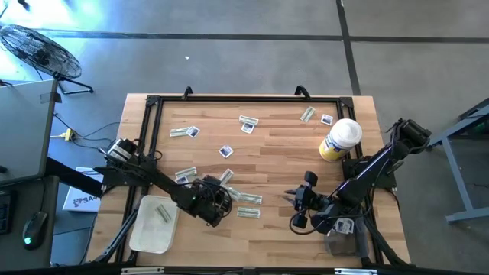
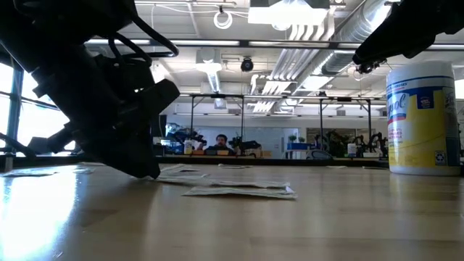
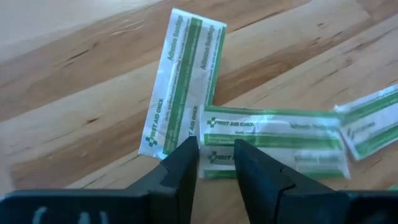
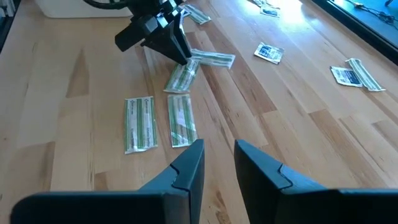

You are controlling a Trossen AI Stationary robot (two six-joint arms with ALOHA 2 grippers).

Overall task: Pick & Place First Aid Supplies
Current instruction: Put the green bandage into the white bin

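Several pale green-striped strips and small white squares lie flat on the wooden table. My left gripper is lowered to the table at two touching strips, open, with one strip's end in the gap between its fingertips. The second strip runs away from that spot. The high view places this gripper right of the tray. My right gripper hovers open and empty above the table's near right part, facing the left one. Two more strips lie before it. My left gripper comes slanting down from the table's left, its fingers lined up along the strip. One fingertip stands just past the strip's end, the other over the strip. The strip lies flat on the table. Whether the tips touch it I cannot tell.
A pale tray with a strip in it sits near the front left. A yellow bottle with a white cap stands upright at the right. More strips and squares are scattered toward the far edge. A black frame borders the table.
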